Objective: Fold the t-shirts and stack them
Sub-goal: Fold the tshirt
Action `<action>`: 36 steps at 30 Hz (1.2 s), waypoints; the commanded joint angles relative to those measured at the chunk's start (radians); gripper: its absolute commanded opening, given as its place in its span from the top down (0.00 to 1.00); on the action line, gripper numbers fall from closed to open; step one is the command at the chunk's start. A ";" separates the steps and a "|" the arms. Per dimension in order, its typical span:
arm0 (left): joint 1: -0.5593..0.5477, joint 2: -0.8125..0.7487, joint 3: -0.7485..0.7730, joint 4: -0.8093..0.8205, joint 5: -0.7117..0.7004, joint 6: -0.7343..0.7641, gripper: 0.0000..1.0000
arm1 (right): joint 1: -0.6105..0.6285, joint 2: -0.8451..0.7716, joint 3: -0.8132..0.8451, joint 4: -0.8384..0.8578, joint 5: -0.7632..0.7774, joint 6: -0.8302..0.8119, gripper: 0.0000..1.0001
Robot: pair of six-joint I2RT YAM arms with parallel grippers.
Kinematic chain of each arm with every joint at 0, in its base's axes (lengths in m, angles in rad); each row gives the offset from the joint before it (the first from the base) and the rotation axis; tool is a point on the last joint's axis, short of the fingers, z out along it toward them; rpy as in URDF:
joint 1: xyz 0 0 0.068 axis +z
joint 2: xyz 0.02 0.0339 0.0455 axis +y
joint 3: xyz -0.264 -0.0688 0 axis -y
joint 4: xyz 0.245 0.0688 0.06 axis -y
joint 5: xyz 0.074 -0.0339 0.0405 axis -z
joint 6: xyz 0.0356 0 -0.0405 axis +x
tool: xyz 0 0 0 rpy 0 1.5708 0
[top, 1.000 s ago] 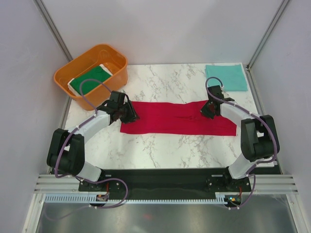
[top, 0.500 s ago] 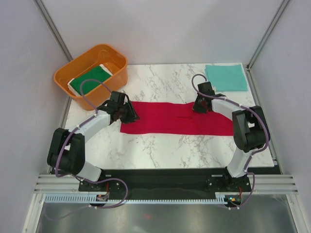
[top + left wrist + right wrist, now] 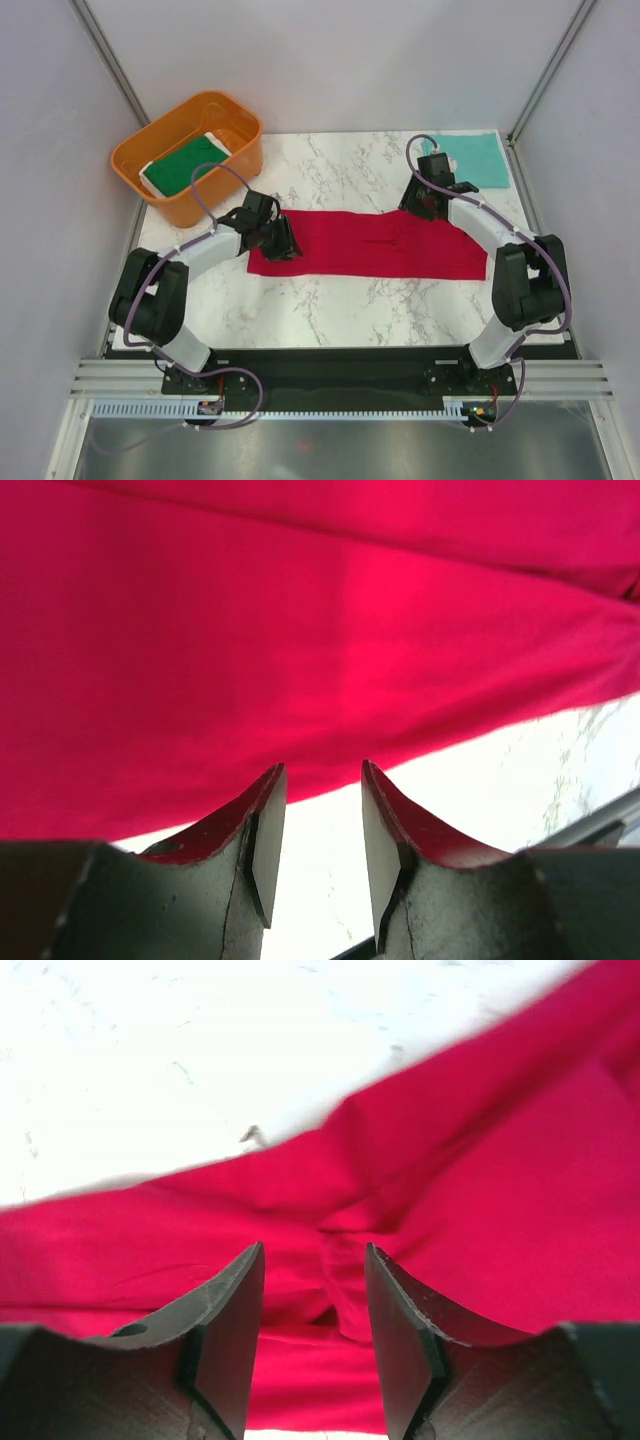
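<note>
Marble surface: carries all items. Both arm bases sit at its near edge.
Red t-shirt: lies flat as a long band across the middle of the surface. Its long axis runs left to right, parallel to the near edge.
Left gripper: low over the band's left end. In the left wrist view the fingers stand apart with nothing between them. Bare marble shows in the gap, and the cloth's edge begins just past the tips.
Right gripper: over the band's far long edge, right of its middle. In the right wrist view the fingers stand apart. A raised crease of red cloth lies just ahead of the gap and is not pinched.
Governing relation: each arm is nearer its own end of the band. A fold across the long axis would probably call for a grip at one short end. The left fingers already sit at theirs, while the right fingers are inboard of the right end.
Teal t-shirt: folded flat at the far right corner, just beyond the right gripper.
Orange tub: far left corner.
Dark green t-shirt: folded, inside the tub.
</note>
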 commanded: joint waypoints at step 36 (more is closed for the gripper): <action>0.013 -0.173 0.064 -0.087 0.038 0.038 0.54 | -0.244 -0.246 -0.209 -0.270 0.215 0.142 0.47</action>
